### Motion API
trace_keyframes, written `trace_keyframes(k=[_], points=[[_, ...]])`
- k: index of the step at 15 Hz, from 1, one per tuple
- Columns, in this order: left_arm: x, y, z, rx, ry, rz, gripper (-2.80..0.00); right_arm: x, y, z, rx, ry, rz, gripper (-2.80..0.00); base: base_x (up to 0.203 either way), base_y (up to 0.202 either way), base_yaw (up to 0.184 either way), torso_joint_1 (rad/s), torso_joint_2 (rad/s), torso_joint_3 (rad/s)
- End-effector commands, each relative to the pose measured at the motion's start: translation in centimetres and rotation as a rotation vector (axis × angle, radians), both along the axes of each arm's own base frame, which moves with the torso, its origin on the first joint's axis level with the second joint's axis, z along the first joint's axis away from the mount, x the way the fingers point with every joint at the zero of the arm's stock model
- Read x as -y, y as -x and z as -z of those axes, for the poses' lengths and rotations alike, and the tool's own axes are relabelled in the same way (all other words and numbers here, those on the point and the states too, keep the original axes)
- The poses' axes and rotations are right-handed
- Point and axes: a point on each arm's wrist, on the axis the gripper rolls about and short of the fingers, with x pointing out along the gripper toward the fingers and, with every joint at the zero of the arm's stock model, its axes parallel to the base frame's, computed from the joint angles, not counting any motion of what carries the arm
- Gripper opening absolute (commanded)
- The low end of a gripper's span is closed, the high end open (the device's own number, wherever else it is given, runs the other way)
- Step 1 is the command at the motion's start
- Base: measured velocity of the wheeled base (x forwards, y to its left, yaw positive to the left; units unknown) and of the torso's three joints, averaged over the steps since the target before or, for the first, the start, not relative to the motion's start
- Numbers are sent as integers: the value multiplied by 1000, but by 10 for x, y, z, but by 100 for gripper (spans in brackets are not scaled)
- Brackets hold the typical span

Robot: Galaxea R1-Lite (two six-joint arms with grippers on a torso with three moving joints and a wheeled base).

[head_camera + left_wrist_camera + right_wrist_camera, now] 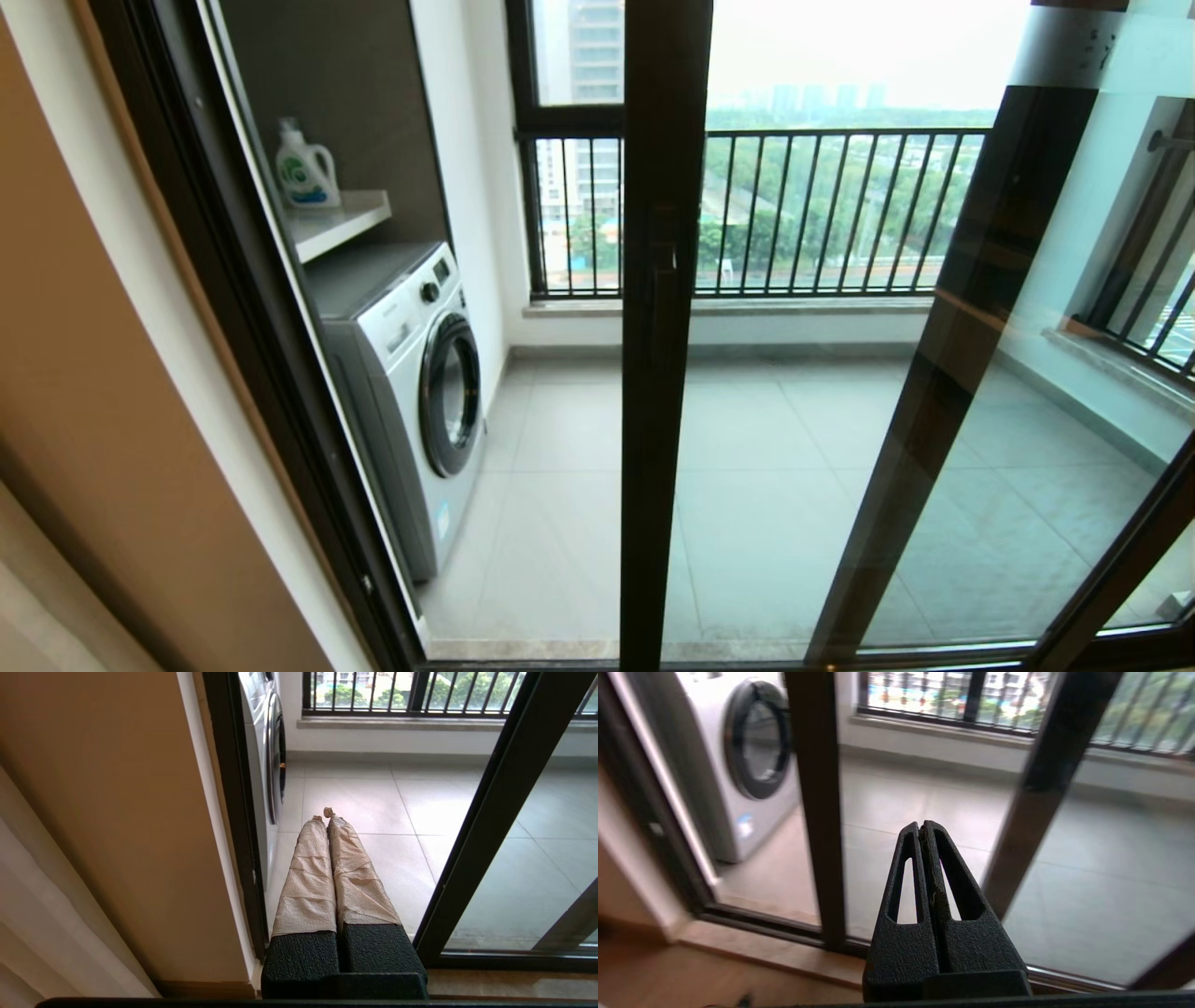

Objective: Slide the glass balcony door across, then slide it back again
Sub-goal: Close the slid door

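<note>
The glass balcony door [661, 420] stands partway across. Its dark upright edge is at the middle of the head view, and the short black bar handle [665, 303] is on it. An open gap lies between that edge and the left jamb [233, 308]. Neither gripper shows in the head view. My left gripper [326, 814], its fingers wrapped in beige tape, is shut and empty. It points through the gap, left of the door's upright [486, 826] and clear of it. My right gripper [923, 825] is shut and empty. It faces the glass just right of the door's upright [817, 812] and touches nothing.
A white washing machine [411, 373] stands on the balcony just past the left jamb. Above it a detergent bottle [303, 173] sits on a shelf [341, 219]. A second dark-framed panel upright [962, 373] slants at the right. The railing [822, 215] closes the far side, and a beige wall [84, 373] is at the left.
</note>
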Motion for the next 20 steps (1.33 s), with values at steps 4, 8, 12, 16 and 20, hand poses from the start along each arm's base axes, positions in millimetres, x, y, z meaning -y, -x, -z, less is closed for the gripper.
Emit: trace_keyframes(k=[4,8,12,16,20], points=[[0,0,0,0,0,0,-280,3,0,2,14,-7,114,-280,0,0,0,0,0,0],[0,0,0,-2,0,0,-280,4,-5,12,14,22,166,-280,0,0,0,0,0,0],[0,0,0,-1,0,0,-280,4,-5,11,9,-19,163,-280,0,0,0,0,0,0],[0,0,0,-1,0,0,-280,4,-5,11,5,-51,171,-280,0,0,0,0,0,0],[0,0,0,-1,0,0,-280,4,-5,11,5,-52,170,-280,0,0,0,0,0,0]])
